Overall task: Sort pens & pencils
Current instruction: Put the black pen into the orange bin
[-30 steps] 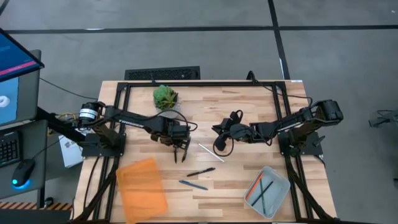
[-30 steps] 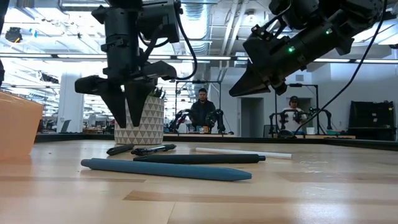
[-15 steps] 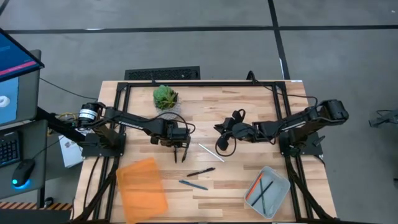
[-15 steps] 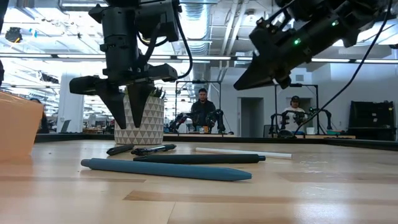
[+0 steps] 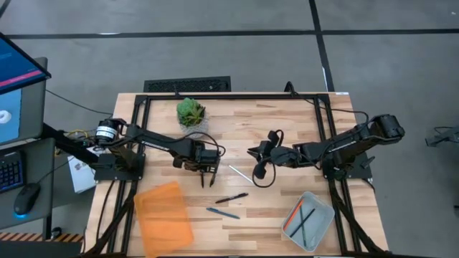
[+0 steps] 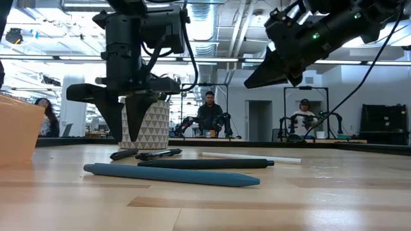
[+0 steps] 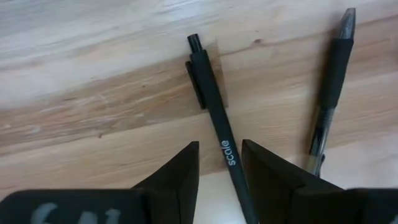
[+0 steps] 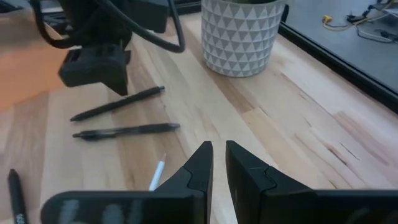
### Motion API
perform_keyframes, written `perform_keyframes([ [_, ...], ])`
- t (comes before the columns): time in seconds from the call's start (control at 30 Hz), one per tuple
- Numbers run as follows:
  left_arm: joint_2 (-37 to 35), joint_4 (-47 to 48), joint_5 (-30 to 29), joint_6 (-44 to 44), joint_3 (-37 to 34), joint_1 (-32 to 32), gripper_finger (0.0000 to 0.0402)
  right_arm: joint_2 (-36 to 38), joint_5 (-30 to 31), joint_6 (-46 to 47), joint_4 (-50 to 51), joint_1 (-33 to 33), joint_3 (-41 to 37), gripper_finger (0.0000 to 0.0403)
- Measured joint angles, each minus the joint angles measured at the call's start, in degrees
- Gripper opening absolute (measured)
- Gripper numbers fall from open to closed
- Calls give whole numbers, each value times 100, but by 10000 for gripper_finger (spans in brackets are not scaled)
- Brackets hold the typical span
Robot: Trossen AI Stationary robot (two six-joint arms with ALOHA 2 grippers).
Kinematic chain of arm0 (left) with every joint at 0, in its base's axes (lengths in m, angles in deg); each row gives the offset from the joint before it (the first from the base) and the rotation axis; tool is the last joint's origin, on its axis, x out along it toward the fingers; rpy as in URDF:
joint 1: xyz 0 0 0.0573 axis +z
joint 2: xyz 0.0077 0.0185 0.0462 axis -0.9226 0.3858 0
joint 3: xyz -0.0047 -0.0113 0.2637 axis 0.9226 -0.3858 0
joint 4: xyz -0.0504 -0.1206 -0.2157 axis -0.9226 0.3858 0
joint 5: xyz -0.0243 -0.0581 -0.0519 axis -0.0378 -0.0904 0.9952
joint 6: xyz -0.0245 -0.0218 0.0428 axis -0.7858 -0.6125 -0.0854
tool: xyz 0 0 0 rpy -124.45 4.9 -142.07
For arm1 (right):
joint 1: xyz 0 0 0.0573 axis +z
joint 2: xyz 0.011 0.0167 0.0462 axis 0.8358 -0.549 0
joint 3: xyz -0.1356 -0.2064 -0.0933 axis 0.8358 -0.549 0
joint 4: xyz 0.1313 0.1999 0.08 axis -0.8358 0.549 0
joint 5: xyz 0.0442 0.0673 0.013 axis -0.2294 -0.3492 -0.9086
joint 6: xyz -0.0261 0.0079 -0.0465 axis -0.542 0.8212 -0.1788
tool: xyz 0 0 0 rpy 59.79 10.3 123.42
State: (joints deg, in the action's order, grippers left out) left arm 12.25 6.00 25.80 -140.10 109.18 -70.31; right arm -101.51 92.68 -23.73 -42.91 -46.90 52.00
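Observation:
Two black pens lie side by side on the wood table. My left gripper [image 5: 208, 170] [image 6: 130, 136] points straight down over them, open. Its fingers stand on either side of one black pen [image 7: 211, 93] just above the table, and I see no touch. The second black pen [image 7: 329, 81] lies beside it. My right gripper [image 5: 250, 152] [image 8: 218, 149] hangs above the table's middle, tipped slightly down, its fingers a narrow gap apart with nothing between them. A white pencil [image 5: 241, 173], a third black pen [image 5: 232, 198] and a blue pen [image 5: 223, 213] lie flat nearer the front.
A grey tray [image 5: 320, 204] at the near right holds an orange pencil [image 5: 292, 213] and a green pencil [image 5: 307, 218]. An orange tray [image 5: 163, 213] lies at the near left. A potted plant [image 5: 190, 111] stands at the back. A black frame runs along the table's edges.
My left gripper has rolled a little about its downward line and sunk slightly over the two pens. My right gripper has drawn back toward the table's right edge and risen a little. No pen or pencil has moved.

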Motion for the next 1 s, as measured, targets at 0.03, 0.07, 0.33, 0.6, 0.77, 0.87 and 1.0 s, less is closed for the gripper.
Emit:
perform_keyframes([
  [0.03,-2,-26,-16,14,0,0,114,0,46,0,3,-2,0,67],
  [0.07,-2,-67,-35,20,0,0,114,0,59,0,17,-4,0,67],
  [0.33,123,-354,-344,10,5,-13,114,0,59,0,66,-8,0,67],
  [0.6,180,-377,-477,-135,4,-128,114,-4,59,0,108,-13,0,67],
  [0.77,180,-219,-608,-144,4,-157,114,-4,59,0,114,-13,0,67],
  [0.87,180,-227,-618,-142,4,-157,114,-4,59,0,110,-13,0,67],
  [1.0,180,-228,-645,-142,4,-157,114,-4,59,2,112,-13,0,67],
])
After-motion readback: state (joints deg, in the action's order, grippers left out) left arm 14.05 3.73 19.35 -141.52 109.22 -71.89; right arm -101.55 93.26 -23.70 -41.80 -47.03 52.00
